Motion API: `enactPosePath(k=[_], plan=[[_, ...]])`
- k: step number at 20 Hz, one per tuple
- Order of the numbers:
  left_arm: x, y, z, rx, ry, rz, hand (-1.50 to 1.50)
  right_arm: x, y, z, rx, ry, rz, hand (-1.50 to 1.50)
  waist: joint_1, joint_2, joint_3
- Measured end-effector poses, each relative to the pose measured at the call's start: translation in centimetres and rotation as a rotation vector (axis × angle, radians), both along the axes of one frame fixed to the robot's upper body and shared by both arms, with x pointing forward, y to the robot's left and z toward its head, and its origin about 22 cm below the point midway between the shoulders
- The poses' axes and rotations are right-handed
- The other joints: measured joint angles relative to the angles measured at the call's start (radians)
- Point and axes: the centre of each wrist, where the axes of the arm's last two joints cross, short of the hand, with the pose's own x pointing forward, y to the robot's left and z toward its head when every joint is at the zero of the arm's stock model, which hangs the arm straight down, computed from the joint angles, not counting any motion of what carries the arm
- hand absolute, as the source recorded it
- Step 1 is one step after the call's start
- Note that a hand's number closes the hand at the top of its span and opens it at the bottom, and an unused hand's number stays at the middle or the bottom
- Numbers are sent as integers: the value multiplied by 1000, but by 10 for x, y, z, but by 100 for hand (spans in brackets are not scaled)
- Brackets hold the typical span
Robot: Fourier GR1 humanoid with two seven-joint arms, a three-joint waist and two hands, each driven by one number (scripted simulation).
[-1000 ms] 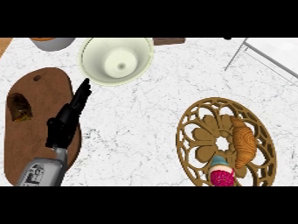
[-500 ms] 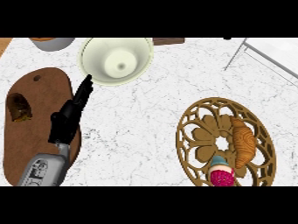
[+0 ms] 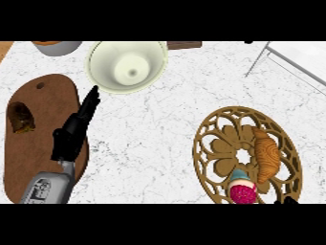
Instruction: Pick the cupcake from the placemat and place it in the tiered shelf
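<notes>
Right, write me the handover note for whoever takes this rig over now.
Left hand: open, fingers straight, stretched over the right edge of the wooden board, holding nothing.
Right hand: only a dark tip shows at the view's lower right edge; its state cannot be told.
Cupcake: pink-topped, on the round brown placemat, near its lower edge, beside a croissant.
Tiered shelf: white frame at the upper right, nothing seen on it.
Done: nothing yet; the cupcake is not grasped.
Left: grasp the cupcake, carry it to the shelf, set it down.
</notes>
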Motion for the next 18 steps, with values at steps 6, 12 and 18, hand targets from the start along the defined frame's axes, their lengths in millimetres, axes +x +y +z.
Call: enactPosePath(k=[6, 12, 18], plan=[[1, 2, 3, -1, 7, -1, 0, 12, -1, 1, -1, 33, 21, -150, -1, -2, 0], [1, -1, 5, -9, 9, -4, 0, 19, 0, -6, -30, 93, 25, 150, -1, -1, 1], [-1, 3, 9, -6, 6, -1, 0, 26, -5, -9, -109, 92, 10, 150, -4, -6, -4]])
